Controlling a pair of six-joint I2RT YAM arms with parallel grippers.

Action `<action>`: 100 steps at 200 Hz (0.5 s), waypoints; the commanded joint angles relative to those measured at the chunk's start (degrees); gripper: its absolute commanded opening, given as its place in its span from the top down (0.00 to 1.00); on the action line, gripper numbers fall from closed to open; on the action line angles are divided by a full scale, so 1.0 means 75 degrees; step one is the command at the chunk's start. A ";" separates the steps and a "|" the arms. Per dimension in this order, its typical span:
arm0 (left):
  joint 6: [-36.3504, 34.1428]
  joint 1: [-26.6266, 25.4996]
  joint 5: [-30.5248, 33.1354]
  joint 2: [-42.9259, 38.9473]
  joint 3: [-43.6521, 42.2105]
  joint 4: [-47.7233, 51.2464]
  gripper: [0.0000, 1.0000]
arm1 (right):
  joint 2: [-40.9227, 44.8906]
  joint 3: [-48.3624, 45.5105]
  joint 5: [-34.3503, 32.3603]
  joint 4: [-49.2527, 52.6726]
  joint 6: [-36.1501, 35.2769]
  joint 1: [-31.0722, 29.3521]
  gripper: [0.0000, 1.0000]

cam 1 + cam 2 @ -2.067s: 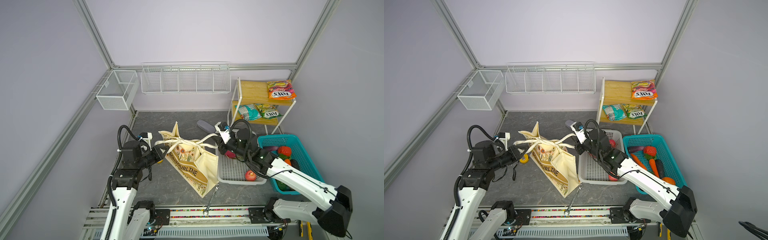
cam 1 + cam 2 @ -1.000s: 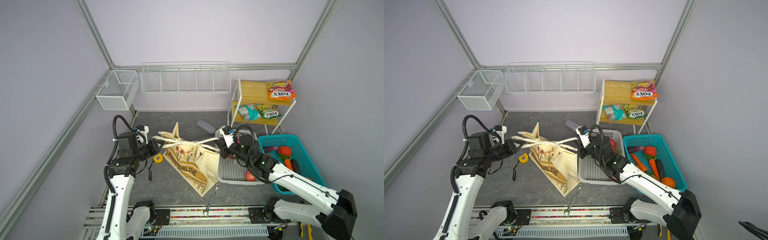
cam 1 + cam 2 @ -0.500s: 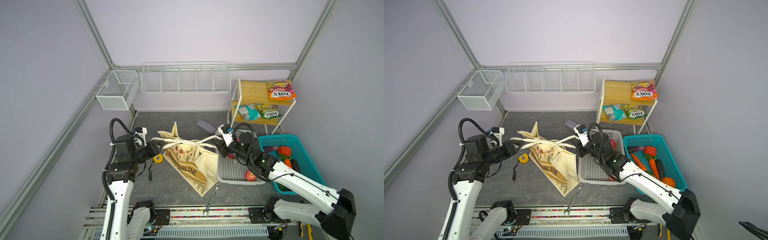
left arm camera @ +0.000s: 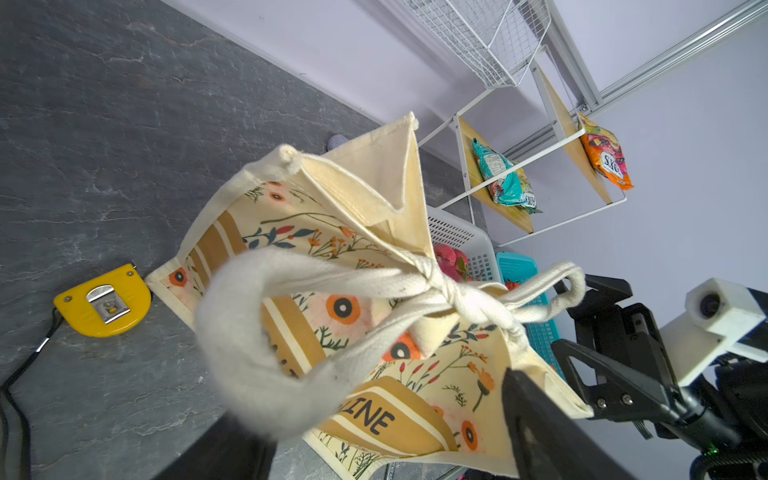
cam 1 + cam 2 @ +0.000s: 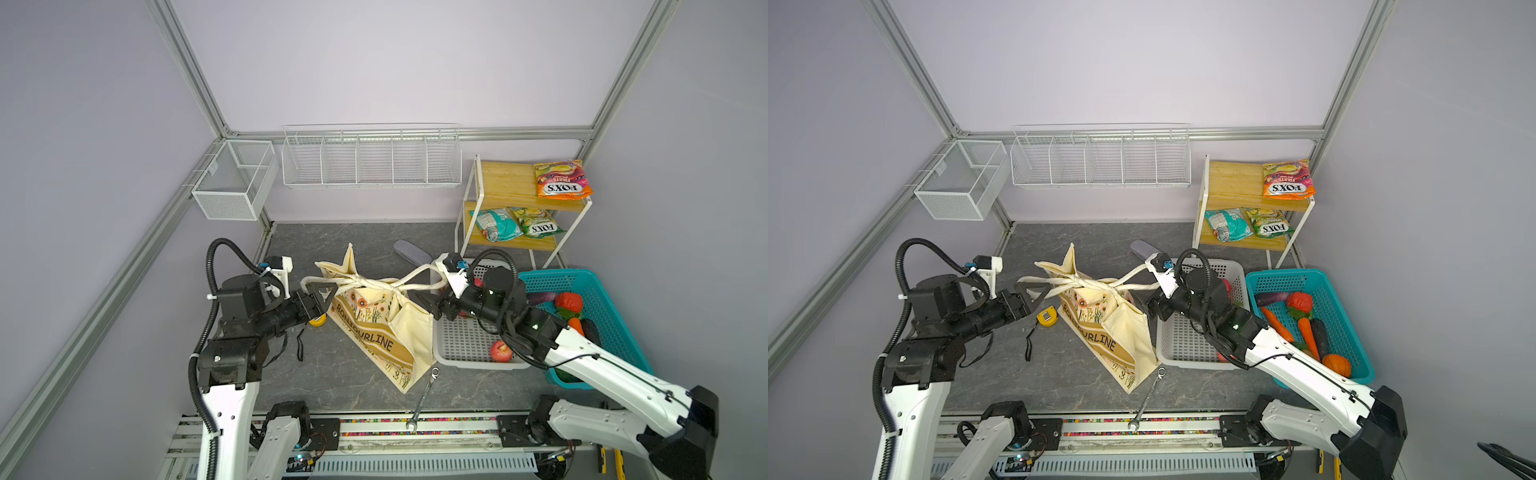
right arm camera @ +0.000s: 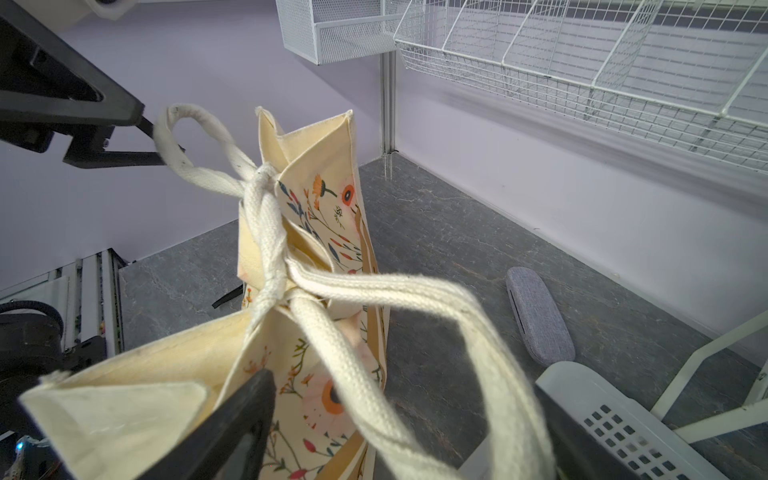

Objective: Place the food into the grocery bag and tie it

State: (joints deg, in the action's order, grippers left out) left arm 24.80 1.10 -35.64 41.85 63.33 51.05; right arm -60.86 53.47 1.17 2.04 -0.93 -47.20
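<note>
Two claws of mine, both spread wide: left claw (image 5: 321, 292), right claw (image 5: 420, 304). One bag (image 5: 368, 334), bench (image 5: 332, 386) middle, handles (image 5: 368, 284) knotted, one loop end between each claw's jaws.

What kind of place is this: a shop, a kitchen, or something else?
Probably a robot test cell: aluminium frame, plain walls, two arms on a base rail, a staged shelf of snack packets.

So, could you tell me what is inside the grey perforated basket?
A red apple lies near the grey basket's front rim, and a pink dragon fruit sits at its back. The right arm covers part of it.
</note>
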 commanded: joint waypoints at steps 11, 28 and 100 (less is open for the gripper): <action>-0.0445 -0.0044 0.0718 -0.0353 0.0772 0.1264 0.13 | 0.0641 0.0165 -0.0037 0.0379 -0.0157 -0.0092 0.12; -0.0528 -0.0247 0.1465 -0.0396 0.1076 0.1641 0.13 | 0.0990 0.0235 -0.0136 0.0626 -0.0157 -0.0104 0.12; -0.0513 -0.0353 0.5105 -0.1357 0.1616 0.1653 0.15 | 0.2226 0.0388 -0.2531 0.2210 0.0107 -0.0091 0.12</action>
State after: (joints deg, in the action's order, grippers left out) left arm 21.76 -1.21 -12.29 35.48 74.63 62.70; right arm -45.47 55.48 -5.69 11.92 -1.48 -47.70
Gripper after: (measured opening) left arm 0.853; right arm 0.877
